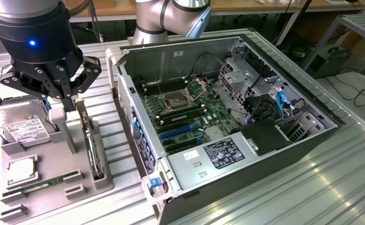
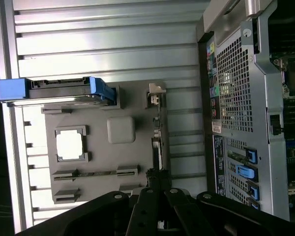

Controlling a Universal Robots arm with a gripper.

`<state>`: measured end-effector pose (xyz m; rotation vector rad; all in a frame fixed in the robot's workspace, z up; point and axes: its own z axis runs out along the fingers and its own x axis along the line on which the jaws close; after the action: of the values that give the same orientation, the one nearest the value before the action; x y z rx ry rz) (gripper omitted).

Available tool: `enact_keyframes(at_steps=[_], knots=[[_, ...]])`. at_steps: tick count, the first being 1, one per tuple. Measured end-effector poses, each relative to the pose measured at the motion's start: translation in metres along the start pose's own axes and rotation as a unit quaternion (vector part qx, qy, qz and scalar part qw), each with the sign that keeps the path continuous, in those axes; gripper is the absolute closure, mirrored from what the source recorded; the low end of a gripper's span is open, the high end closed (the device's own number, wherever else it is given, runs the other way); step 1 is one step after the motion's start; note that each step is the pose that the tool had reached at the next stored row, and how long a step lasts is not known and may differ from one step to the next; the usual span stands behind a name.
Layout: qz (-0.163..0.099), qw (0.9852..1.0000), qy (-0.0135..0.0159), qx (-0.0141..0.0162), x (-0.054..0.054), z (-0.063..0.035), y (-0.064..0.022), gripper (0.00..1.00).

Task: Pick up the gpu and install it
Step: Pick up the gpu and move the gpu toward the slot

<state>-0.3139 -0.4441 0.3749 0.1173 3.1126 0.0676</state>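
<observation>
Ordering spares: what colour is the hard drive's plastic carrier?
Blue; the carrier shows best in the wrist view.

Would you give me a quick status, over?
Gripper shut, over the tray. Gpu on edge in its slot, unheld. Case open alongside.

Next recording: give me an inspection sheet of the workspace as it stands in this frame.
Surface: ribbed metal table carrying a grey fixture tray and an open computer case.
Job's things: gpu stands on edge in a tray slot, not in the case.
Clutter: hard drive, processor and RAM stick sit in the tray.
Grippers: end effector is shut and empty, above the tray near the gpu.
Cables: blue cables inside the case; loose cables on the floor.
Surroundings: metal rack at the exterior view's right.
</observation>
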Motion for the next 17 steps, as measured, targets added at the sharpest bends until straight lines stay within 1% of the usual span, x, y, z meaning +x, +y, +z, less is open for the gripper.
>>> enact_keyframes(at_steps=[9, 11, 12, 16, 17], knots=[[0.000, 1.0000, 0.0000, 0.0000, 0.0000, 0.0000, 0.0000, 0.89], [0.000, 1.0000, 0.0000, 0.0000, 0.0000, 0.0000, 0.0000, 0.76], [0.000, 1.0000, 0.0000, 0.0000, 0.0000, 0.0000, 0.0000, 0.76], [0.000, 1.0000, 0.0000, 0.0000, 0.0000, 0.0000, 0.0000, 0.52], [0.000, 1.0000, 0.0000, 0.0000, 0.0000, 0.0000, 0.0000, 0.52]])
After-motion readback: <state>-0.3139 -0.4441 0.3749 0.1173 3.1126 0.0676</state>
